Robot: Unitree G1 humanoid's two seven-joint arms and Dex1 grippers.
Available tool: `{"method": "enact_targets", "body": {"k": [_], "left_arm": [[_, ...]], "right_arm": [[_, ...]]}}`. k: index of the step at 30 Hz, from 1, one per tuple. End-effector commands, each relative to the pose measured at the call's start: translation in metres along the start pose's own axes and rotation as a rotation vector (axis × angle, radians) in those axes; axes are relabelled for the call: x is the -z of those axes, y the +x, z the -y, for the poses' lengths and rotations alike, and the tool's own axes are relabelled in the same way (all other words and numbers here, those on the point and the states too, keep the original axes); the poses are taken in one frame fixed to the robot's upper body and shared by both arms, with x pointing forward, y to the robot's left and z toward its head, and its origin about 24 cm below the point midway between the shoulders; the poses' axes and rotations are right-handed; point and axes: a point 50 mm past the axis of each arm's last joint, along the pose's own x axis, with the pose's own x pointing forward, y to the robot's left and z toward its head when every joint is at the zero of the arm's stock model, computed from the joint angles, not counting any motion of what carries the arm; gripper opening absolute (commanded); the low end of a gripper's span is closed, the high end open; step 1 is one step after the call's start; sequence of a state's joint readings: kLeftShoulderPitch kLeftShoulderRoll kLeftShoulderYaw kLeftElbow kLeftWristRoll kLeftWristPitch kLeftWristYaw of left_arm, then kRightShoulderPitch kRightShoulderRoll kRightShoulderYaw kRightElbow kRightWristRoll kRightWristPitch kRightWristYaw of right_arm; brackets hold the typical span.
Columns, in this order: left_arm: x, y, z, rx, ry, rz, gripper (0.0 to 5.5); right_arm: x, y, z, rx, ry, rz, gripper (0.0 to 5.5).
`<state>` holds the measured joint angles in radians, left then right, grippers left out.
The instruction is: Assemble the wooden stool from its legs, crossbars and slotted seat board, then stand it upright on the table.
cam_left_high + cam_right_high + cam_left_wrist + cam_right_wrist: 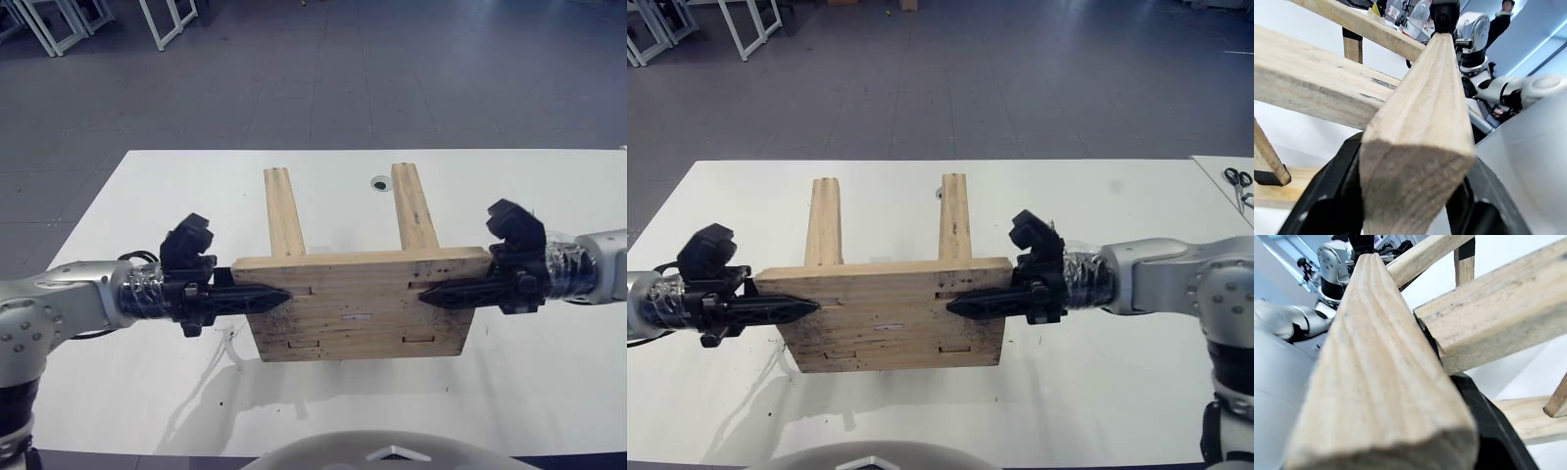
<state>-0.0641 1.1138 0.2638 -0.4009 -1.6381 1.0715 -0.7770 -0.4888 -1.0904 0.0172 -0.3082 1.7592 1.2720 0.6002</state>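
**Over the white table, stool clamped from both ends**

Between my two grippers, the stool [362, 304] hangs in one piece over the table [549, 196]. Its seat [358, 318] is turned broad face up toward the head camera, and two legs [283, 211] run away from me toward the far edge.

My left gripper [279, 294] comes in from the left and is closed on the seat's left end. Its black fingertips lie on the top face just beside a slot [306, 291]. My right gripper [428, 292] mirrors it on the right end, tips pointing inward and level with the other. Both are pinched tight on the wood.

From the left wrist, the seat's edge [1420, 147] runs straight out between the fingers [1327, 196], with the other arm's gripper at its far end. From the right wrist, the same edge [1371, 372] sits in the grip, with a black finger [1488, 426] pressed against its side.

The seat's near edge stands above its own shadow on the tabletop. Whether the legs' far ends touch the table I cannot tell.

A small dark round mark [379, 182] sits on the table between the legs. Scissors [1239, 178] lie well apart, off to the right.
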Motion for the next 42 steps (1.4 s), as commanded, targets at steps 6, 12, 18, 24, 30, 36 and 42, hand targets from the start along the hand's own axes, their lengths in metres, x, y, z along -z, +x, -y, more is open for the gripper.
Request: {"method": "enact_targets", "body": {"k": [6,12,18,24,30,36,42], "left_arm": [[-0.052,0.005,-0.03,0.106,-0.292,0.138,1.83],[-0.053,0.006,-0.076,0.063,-0.613,0.142,1.83],[-0.042,0.009,-0.101,-0.033,-0.78,0.162,2.85],[-0.064,-0.019,-0.099,-0.117,-0.71,0.295,3.77],[-0.052,-0.041,-0.132,-0.606,-0.439,0.497,3.77],[-0.018,-0.004,-0.145,-1.299,0.269,0.503,3.77],[-0.003,0.022,-0.127,-1.334,0.48,0.535,3.77]], "right_arm": [[-0.064,-0.008,0.02,-0.384,0.461,-0.017,2.0],[-0.054,0.0,0.071,-0.248,0.732,0.076,2.0],[-0.037,0.0,0.108,-0.113,0.888,0.205,2.42],[-0.037,-0.028,0.111,-0.059,0.878,0.345,3.72],[-0.032,-0.06,0.131,0.201,0.727,0.584,4.45],[0.011,-0.017,0.153,1.096,0.027,0.674,4.45],[0.05,0.013,0.141,1.349,-0.265,0.569,4.45]]}}
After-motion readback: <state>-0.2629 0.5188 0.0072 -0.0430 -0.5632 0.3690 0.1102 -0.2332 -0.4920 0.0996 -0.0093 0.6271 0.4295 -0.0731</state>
